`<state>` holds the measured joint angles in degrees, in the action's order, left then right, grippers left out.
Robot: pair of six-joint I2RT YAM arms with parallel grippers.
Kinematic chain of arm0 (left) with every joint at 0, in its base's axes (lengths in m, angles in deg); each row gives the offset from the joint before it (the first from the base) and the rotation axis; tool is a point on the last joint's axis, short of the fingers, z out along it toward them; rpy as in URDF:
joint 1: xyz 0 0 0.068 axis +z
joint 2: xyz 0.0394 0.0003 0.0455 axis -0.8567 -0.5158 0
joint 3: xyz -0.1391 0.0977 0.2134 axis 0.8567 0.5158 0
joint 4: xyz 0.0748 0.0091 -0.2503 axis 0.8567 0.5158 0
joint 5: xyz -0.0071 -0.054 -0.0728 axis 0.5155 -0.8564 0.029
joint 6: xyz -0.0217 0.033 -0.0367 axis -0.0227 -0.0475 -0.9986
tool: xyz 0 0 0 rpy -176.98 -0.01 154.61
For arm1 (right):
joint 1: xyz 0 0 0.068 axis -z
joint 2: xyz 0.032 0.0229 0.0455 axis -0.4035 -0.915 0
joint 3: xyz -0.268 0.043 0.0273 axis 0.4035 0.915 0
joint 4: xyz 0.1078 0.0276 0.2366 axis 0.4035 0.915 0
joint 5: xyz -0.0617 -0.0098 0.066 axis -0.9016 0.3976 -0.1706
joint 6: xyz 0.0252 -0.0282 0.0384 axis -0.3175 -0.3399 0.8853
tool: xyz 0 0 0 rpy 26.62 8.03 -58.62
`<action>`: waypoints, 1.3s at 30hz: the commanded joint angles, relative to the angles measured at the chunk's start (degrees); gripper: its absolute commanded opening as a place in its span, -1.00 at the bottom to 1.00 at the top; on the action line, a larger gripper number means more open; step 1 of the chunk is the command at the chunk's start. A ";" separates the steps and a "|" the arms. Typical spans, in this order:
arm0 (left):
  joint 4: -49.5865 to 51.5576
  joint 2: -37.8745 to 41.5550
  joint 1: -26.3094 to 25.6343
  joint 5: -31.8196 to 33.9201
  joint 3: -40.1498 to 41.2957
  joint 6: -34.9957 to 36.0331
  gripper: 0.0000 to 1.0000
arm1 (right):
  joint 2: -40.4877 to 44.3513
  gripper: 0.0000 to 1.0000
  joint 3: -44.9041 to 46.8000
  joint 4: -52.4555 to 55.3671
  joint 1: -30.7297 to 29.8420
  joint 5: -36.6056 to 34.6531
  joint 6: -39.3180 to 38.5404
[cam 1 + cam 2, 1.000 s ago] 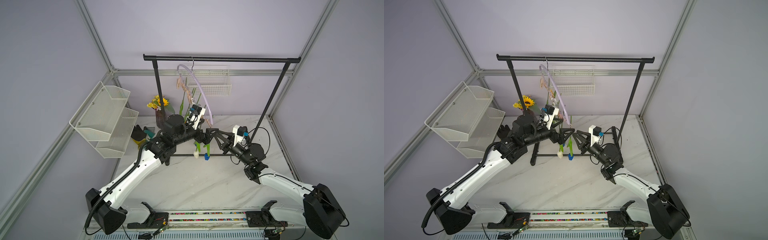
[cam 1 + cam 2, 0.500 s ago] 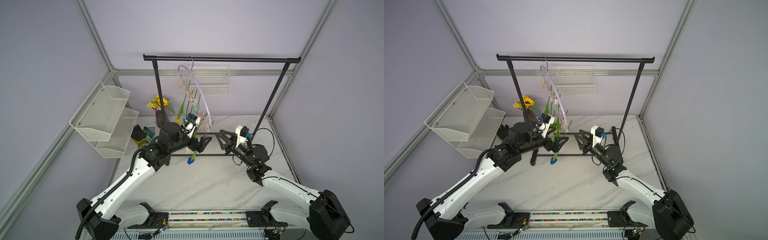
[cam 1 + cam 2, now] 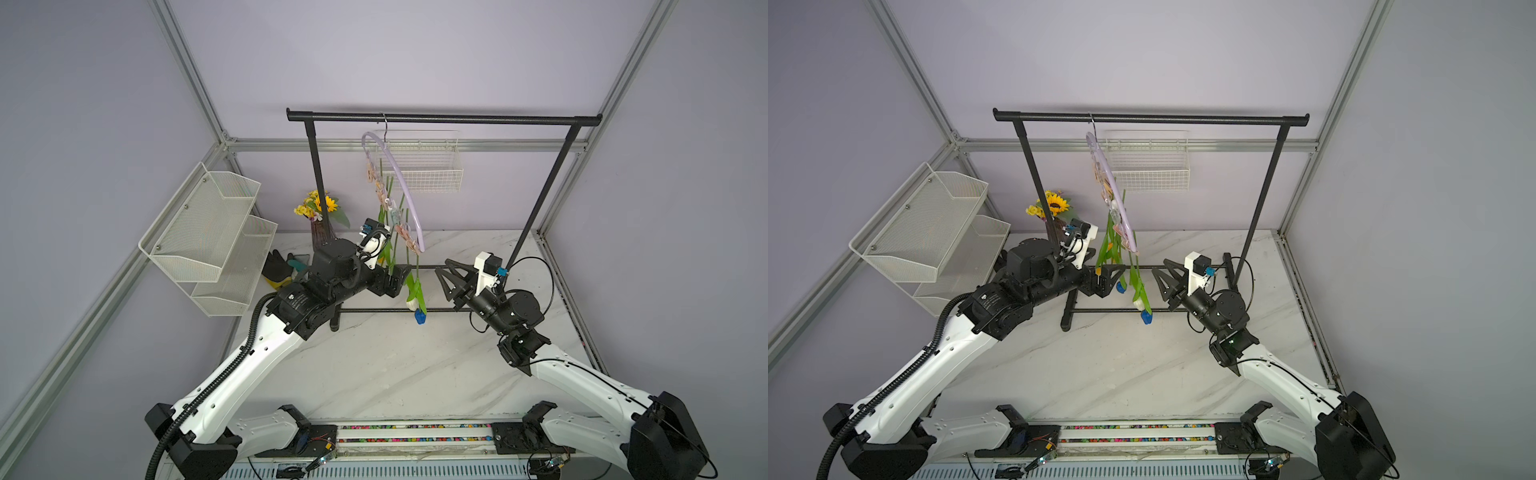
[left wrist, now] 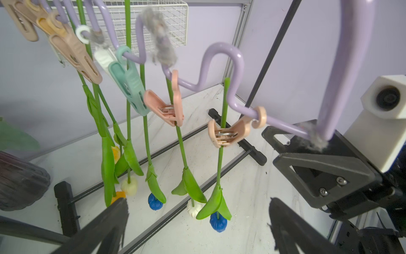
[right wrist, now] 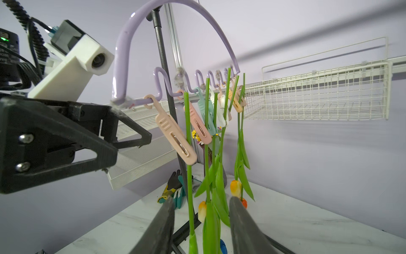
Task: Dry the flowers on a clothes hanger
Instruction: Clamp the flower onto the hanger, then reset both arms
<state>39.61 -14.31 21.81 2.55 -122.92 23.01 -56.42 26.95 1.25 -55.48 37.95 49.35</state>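
Note:
The lilac clothes hanger (image 3: 402,183) (image 3: 1116,195) hangs by its hook from the rack bar. Several tulips, the flowers (image 3: 413,286) (image 3: 1139,286), hang head down from its pastel clips (image 4: 228,132). Blue, white and orange heads dangle just above the table. My left gripper (image 3: 392,280) (image 4: 197,211) is wide open to the left of the stems and holds nothing. My right gripper (image 3: 445,277) (image 5: 201,204) sits to their right, jaws apart and empty. In the right wrist view the stems (image 5: 189,154) show beyond the gap between its fingers.
The black garment rack (image 3: 457,119) stands across the back, its base rails on the marble table under the flowers. White wire shelves (image 3: 208,224) are mounted at the left and a wall basket (image 3: 428,174) behind. A sunflower vase (image 3: 318,205) and gloves (image 3: 278,270) lie at back left.
The left gripper has drawn back from the hanging stems to the left; the right gripper has hardly moved. The right jaws have opened wider. The hanger and flowers swung a little.

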 commanded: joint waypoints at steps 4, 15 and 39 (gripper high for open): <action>2.38 2.53 0.36 12.85 -1.54 -1.45 1.00 | 3.78 -0.12 0.01 6.74 -0.37 -4.65 -4.14; -17.20 7.47 2.47 30.20 18.44 -5.31 1.00 | 9.36 0.38 1.56 18.05 -0.33 -17.73 -10.40; -63.03 6.91 14.60 47.49 57.66 3.26 1.00 | 0.88 0.95 12.08 16.61 17.41 -39.34 -1.90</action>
<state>-12.65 -6.42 35.03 45.52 -65.83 22.18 -52.99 38.56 20.93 -39.50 -2.36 44.74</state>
